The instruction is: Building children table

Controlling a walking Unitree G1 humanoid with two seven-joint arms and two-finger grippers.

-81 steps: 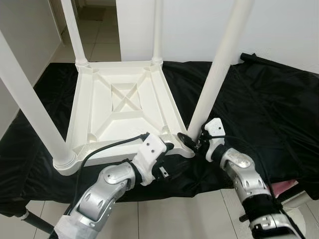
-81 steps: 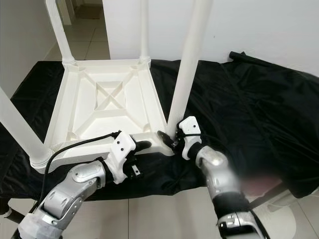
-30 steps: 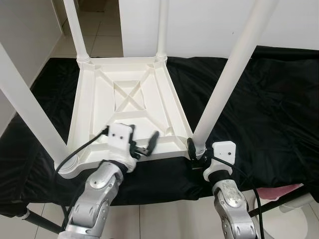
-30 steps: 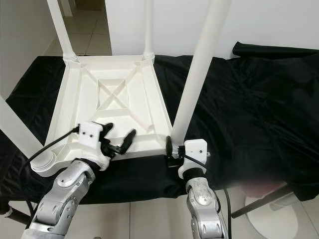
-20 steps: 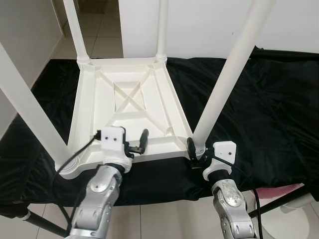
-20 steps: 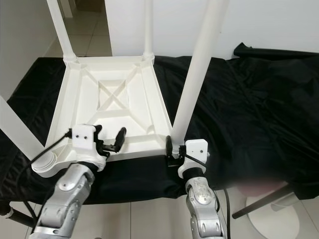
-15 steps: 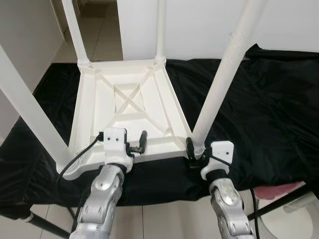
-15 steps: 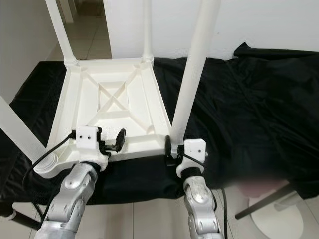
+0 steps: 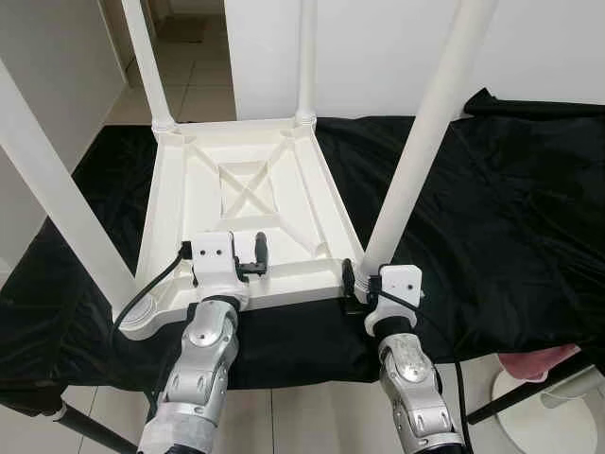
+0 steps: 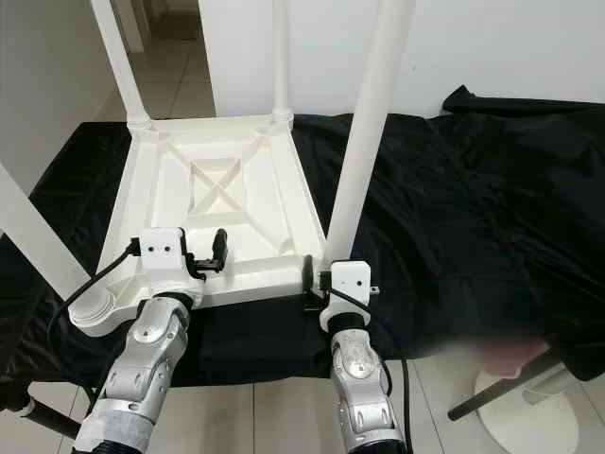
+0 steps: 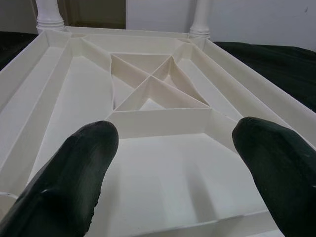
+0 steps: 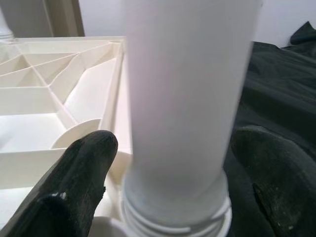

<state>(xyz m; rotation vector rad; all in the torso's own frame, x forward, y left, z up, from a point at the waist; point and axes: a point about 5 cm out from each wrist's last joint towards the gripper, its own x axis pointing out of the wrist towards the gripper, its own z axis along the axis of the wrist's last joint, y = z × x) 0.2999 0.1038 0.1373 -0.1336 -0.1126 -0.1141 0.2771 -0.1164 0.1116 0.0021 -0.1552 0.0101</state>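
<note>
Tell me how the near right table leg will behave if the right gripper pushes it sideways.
The leg looks rigid, smooth plastic, so gripper fingers may slip. The upturned table seems hollow and light, likely sliding on the black cloth rather than resisting.

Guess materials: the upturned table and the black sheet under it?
Table: likely moulded plastic, matte off-white; ribbed underside and cast leg sockets suggest it. Black sheet: thin fabric or plastic film with a slight sheen, creased and draped; cannot tell which.
</note>
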